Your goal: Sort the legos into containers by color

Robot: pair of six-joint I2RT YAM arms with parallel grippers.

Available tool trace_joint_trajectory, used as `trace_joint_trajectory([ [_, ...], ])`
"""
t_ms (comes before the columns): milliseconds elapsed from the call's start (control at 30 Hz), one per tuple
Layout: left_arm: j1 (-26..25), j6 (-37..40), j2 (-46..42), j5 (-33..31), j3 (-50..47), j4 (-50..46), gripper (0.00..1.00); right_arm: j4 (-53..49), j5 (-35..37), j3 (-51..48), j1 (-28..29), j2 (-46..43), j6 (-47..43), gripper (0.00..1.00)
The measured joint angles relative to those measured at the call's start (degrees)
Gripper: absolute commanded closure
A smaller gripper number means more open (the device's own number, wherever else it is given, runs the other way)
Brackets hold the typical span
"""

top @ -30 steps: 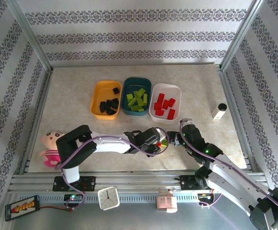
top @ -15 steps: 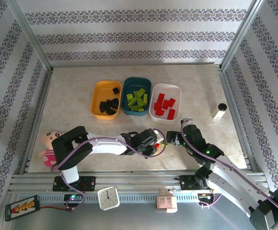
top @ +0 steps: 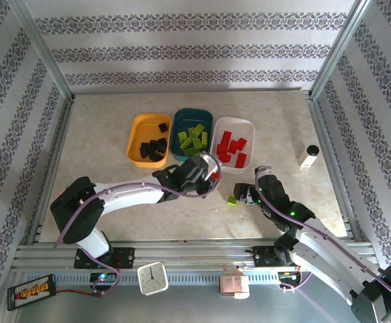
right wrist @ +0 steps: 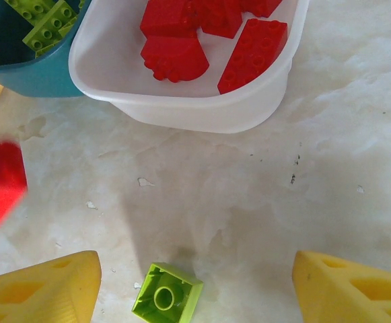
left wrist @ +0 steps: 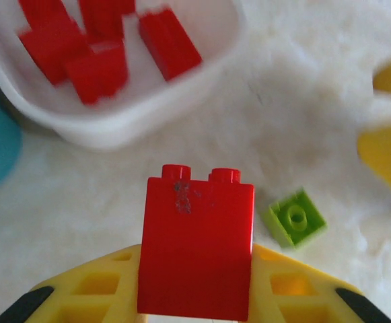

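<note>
smooth plastic red brick [left wrist: 195, 249], translucent white plastic tray [right wrist: 202, 114], matt marbled tabletop [right wrist: 330, 188]

Top view overhead, rear; wrist views close, downward, sharing white tray [right wrist: 202, 111], lime brick [right wrist: 167, 296].

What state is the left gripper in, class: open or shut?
The left gripper is shut on a red lego: its wrist view shows the brick clamped between the yellow fingers, outside the white tray.
</note>
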Motion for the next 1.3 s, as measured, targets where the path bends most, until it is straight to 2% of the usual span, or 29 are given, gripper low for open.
trace_joint_trajectory([
  [233,6.45,-1.22,8.85,3.15,15.52,0.15,0.8,-0.24,-0.02,0.04,-0.35,0.0,0.04,0.25],
  [500,8.9,-1.57,23.52,3.5,32.68,-3.23,0.79,-1.51,-0.17,0.22,-0.37,-0.44,0.24,0.25],
  [600,9.77,-2.12,27.85,3.43,37.33,-5.62,0.71,-2.16,-0.17,0.35,-0.37,-0.87,0.24,0.24],
  [767,10.82,-3.3,32.39,3.65,43.06,-9.01,0.42,-2.89,-0.17,0.59,-0.37,-1.05,0.24,0.23],
  [967,11.02,-4.61,30.64,5.14,41.51,-9.16,0.24,-2.99,-0.24,0.61,-0.37,-0.33,0.26,0.22],
  [1100,11.02,-5.62,23.08,6.14,35.04,-7.26,0.16,-2.14,-1.11,0.74,-0.33,2.99,0.68,0.22],
  [1133,11.02,-5.92,20.2,6.34,32.96,-6.34,0.01,-1.73,-1.31,0.79,-0.31,4.31,0.96,0.22],
  [1300,11.02,-7.34,4.48,6.75,20.72,0.44,0.0,0.85,-1.49,1.33,2.51,9.99,1.81,0.22],
])
